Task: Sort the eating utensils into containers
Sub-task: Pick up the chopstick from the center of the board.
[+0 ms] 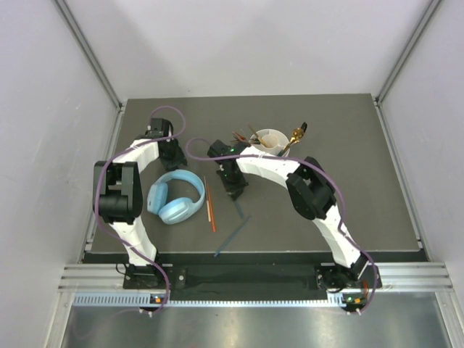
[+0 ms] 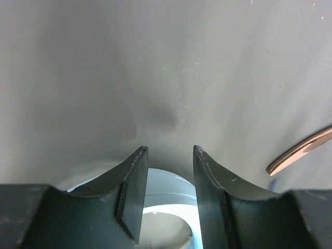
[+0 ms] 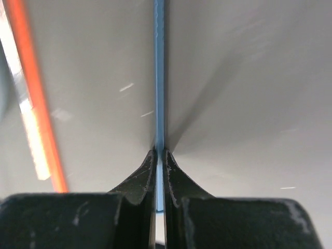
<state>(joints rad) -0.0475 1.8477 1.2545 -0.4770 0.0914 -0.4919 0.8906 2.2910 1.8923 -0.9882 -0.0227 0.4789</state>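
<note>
My right gripper [image 1: 235, 191] is shut on a dark teal chopstick [image 1: 238, 209], low at the table's middle; in the right wrist view the chopstick [image 3: 159, 78] runs straight out from between the closed jaws [image 3: 160, 153]. A second teal chopstick [image 1: 233, 236] lies nearer the front. Orange chopsticks [image 1: 209, 204] lie to the left and also show in the right wrist view [image 3: 36, 109]. The white divided holder [image 1: 272, 133] at the back holds a gold spoon [image 1: 294, 137] and other utensils. My left gripper [image 1: 174, 157] is open and empty [image 2: 170, 151].
Light blue headphones [image 1: 175, 197] lie just in front of the left gripper and show between its fingers [image 2: 166, 189]. Bronze utensils [image 1: 240, 135] stick out at the holder's left side; a bronze handle [image 2: 301, 152] shows at the right of the left wrist view.
</note>
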